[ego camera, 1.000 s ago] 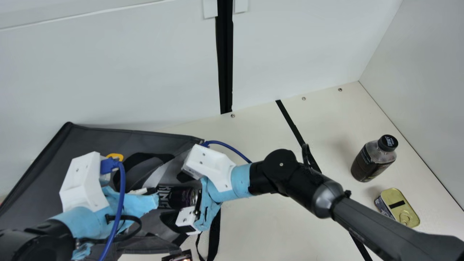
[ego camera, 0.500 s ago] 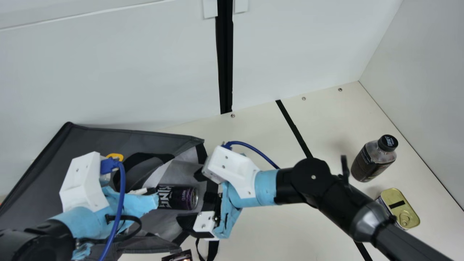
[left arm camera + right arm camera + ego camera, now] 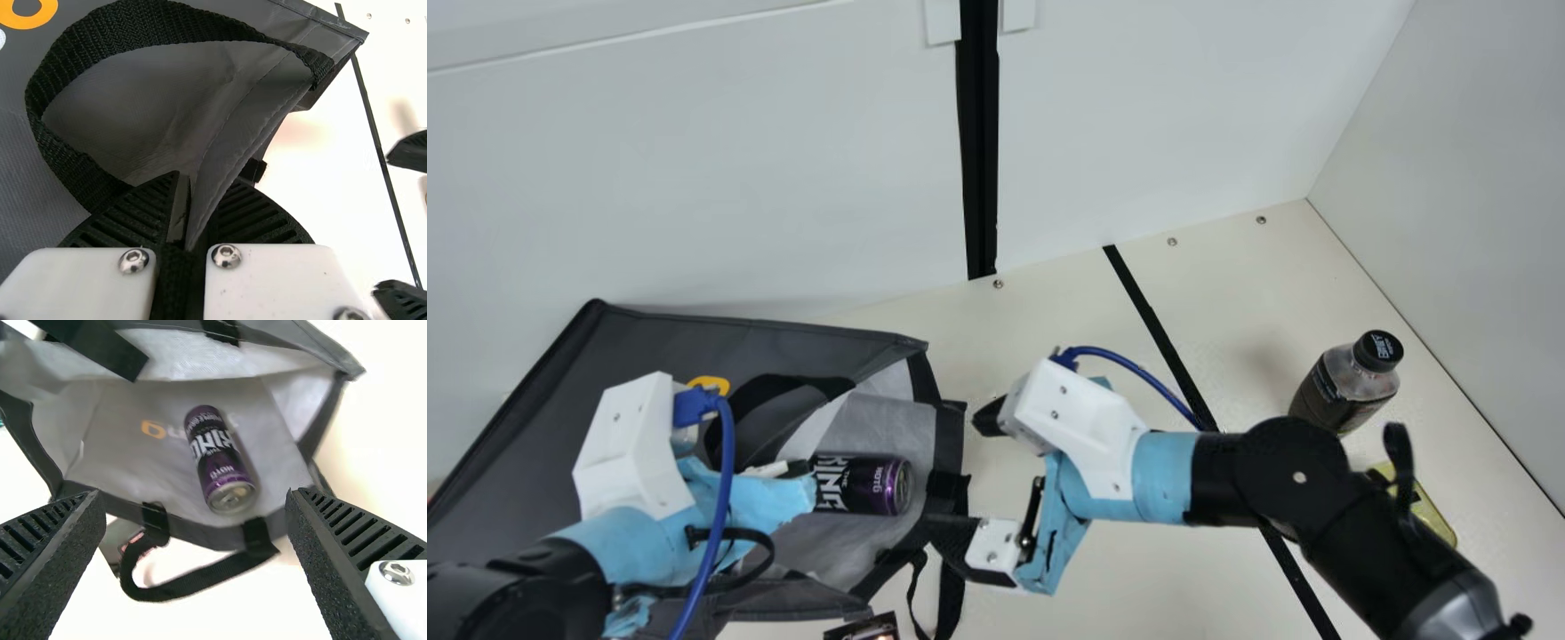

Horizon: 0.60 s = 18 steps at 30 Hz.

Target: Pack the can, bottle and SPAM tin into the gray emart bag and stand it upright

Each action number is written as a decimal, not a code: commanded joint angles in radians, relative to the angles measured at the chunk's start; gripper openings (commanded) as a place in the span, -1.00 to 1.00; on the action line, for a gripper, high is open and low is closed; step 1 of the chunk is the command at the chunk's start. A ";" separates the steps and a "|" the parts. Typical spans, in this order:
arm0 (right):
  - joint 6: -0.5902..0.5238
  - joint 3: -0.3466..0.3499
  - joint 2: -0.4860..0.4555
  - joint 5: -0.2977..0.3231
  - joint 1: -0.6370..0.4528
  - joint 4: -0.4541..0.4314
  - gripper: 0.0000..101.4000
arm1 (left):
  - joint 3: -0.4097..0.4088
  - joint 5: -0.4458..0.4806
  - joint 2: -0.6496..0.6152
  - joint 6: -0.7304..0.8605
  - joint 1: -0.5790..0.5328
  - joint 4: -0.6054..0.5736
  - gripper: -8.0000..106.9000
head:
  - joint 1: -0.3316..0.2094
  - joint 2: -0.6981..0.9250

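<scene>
- Your left jaws (image 3: pixel 200 190) pinch the gray bag (image 3: pixel 237 137).
- Your right jaws (image 3: pixel 962 476) gape toward it.
- The bottle (image 3: pixel 1343 391) stands upright, behind these nearer jaws.

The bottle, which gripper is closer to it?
Right. In the main view, the right gripper hangs open by the mouth of the bag, left of the bottle; the left gripper is farther left, shut on the bag's edge.

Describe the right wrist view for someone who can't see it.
A purple can lies inside the open gray bag, before the right gripper, whose fingers stand open. A black strap loops from the bag's rim.
</scene>
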 commanded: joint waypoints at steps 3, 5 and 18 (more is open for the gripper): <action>0.030 0.005 -0.040 0.004 -0.047 -0.038 0.87 | 0.000 0.000 0.000 0.000 0.000 0.000 -1.00 | -0.023 -0.001; 0.045 0.005 -0.059 0.009 -0.070 -0.055 0.87 | 0.000 0.000 0.000 0.000 0.000 0.000 -1.00 | -0.023 -0.001; 0.144 -0.007 -0.165 0.022 -0.213 -0.186 0.87 | 0.000 0.000 0.000 0.000 0.000 0.000 -1.00 | -0.023 -0.001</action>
